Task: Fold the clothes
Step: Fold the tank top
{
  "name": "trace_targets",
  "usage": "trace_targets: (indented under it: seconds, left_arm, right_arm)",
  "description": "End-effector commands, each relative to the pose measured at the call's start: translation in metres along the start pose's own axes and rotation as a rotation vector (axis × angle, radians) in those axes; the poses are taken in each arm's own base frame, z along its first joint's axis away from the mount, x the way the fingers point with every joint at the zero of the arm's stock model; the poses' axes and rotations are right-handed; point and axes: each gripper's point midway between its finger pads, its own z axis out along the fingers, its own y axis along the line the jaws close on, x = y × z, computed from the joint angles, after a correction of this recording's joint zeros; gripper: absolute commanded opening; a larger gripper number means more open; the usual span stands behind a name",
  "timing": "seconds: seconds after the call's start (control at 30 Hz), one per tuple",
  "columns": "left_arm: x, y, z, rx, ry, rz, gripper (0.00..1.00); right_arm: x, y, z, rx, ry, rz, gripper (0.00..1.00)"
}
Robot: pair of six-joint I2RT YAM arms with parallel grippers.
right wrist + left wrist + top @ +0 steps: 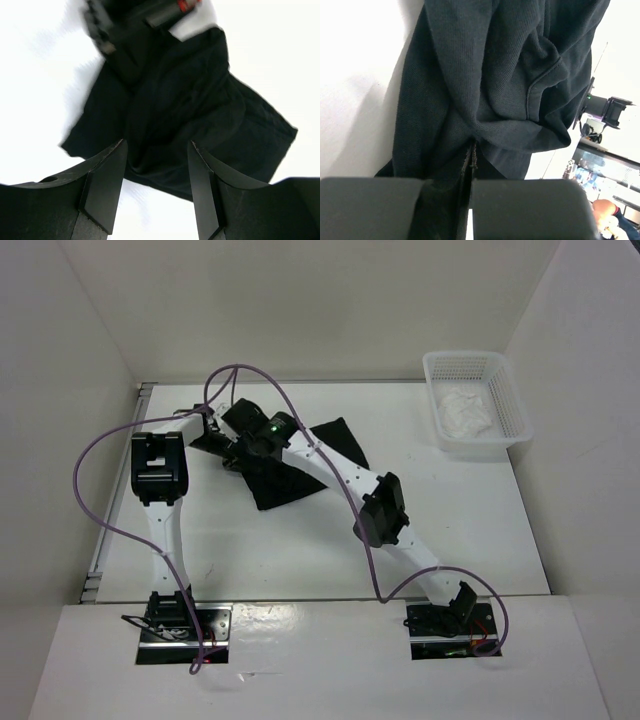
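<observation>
The black T-shirt point(285, 485) lies bunched left of the table's middle, partly under both arms. In the left wrist view its soft folds point(500, 75) fill the middle of the frame and run down into the narrow slit between the fingers. My left gripper point(470, 152) is shut on a pinch of that fabric, and in the top view it sits at the shirt's left edge point(212, 438). My right gripper point(157, 145) hovers open well above the shirt point(200, 110), nothing between its fingers point(107, 185). In the top view the right gripper point(243, 445) is close beside the left one.
A white mesh basket point(510, 405) stands at the back right with white fabric point(468, 412) inside. White walls close in the table on the left, back and right. Purple cables point(110, 430) loop over the left side.
</observation>
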Motion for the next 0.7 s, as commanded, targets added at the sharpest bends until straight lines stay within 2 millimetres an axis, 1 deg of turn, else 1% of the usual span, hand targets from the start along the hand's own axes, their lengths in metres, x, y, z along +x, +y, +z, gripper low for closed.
trace_targets:
  seconds: [0.0, 0.03, 0.07, 0.1, 0.13, 0.17, 0.23, 0.27, 0.33, 0.37, 0.4, 0.43, 0.47, 0.5, 0.57, 0.6, 0.67]
  left_arm:
    - [0.0, 0.008, -0.01, -0.09, 0.004, 0.078, 0.04]
    - [0.001, 0.004, -0.013, -0.089, 0.008, 0.084, 0.04]
    - [-0.004, 0.0, -0.016, -0.092, -0.004, 0.1, 0.05]
    - [-0.004, -0.001, -0.021, -0.094, -0.009, 0.092, 0.05]
    - [-0.005, -0.002, -0.024, -0.104, -0.012, 0.099, 0.05]
    - [-0.007, -0.005, -0.026, -0.106, -0.017, 0.107, 0.05]
    - [-0.007, -0.005, -0.026, -0.106, -0.017, 0.107, 0.05]
    - [-0.007, -0.005, -0.026, -0.106, -0.017, 0.116, 0.05]
    - [-0.004, -0.004, -0.025, -0.104, -0.012, 0.109, 0.05]
    - [0.0, -0.001, -0.024, -0.111, -0.002, 0.099, 0.05]
    - [0.0, -0.001, -0.024, -0.111, -0.002, 0.099, 0.05]
    - [0.0, -0.001, -0.024, -0.111, -0.002, 0.108, 0.05]
    - [0.003, 0.0, -0.022, -0.11, 0.004, 0.101, 0.05]
    - [0.003, 0.0, -0.022, -0.11, 0.004, 0.101, 0.05]
    - [0.003, 0.0, -0.022, -0.11, 0.004, 0.101, 0.05]
    - [0.006, 0.001, -0.021, -0.108, 0.009, 0.093, 0.05]
    - [0.006, 0.001, -0.021, -0.108, 0.009, 0.093, 0.05]
  right_arm:
    - [0.004, -0.05, -0.021, 0.092, -0.001, 0.066, 0.59]
    - [0.013, -0.066, -0.017, 0.117, 0.021, 0.084, 0.59]
    - [0.019, -0.071, -0.013, 0.115, 0.036, 0.102, 0.59]
    - [0.019, -0.08, -0.016, 0.112, 0.028, 0.118, 0.59]
    - [0.026, -0.095, -0.013, 0.112, 0.033, 0.155, 0.59]
    - [0.029, -0.094, -0.012, 0.067, 0.033, 0.176, 0.61]
    - [0.035, -0.1, -0.004, 0.022, 0.036, 0.2, 0.62]
    - [0.041, -0.104, 0.0, -0.024, 0.038, 0.233, 0.67]
    - [0.049, -0.11, 0.005, -0.087, 0.043, 0.264, 0.69]
    - [0.051, -0.11, 0.009, -0.106, 0.04, 0.273, 0.71]
    - [0.056, -0.109, 0.013, -0.13, 0.053, 0.27, 0.72]
    - [0.056, -0.112, 0.014, -0.143, 0.043, 0.279, 0.72]
    - [0.059, -0.107, 0.019, -0.184, 0.047, 0.288, 0.72]
    - [0.062, -0.111, 0.022, -0.197, 0.043, 0.289, 0.72]
    - [0.068, -0.101, 0.028, -0.269, 0.057, 0.289, 0.72]
    - [0.065, -0.098, 0.025, -0.289, 0.047, 0.29, 0.72]
    - [0.073, -0.085, 0.033, -0.35, 0.07, 0.287, 0.72]
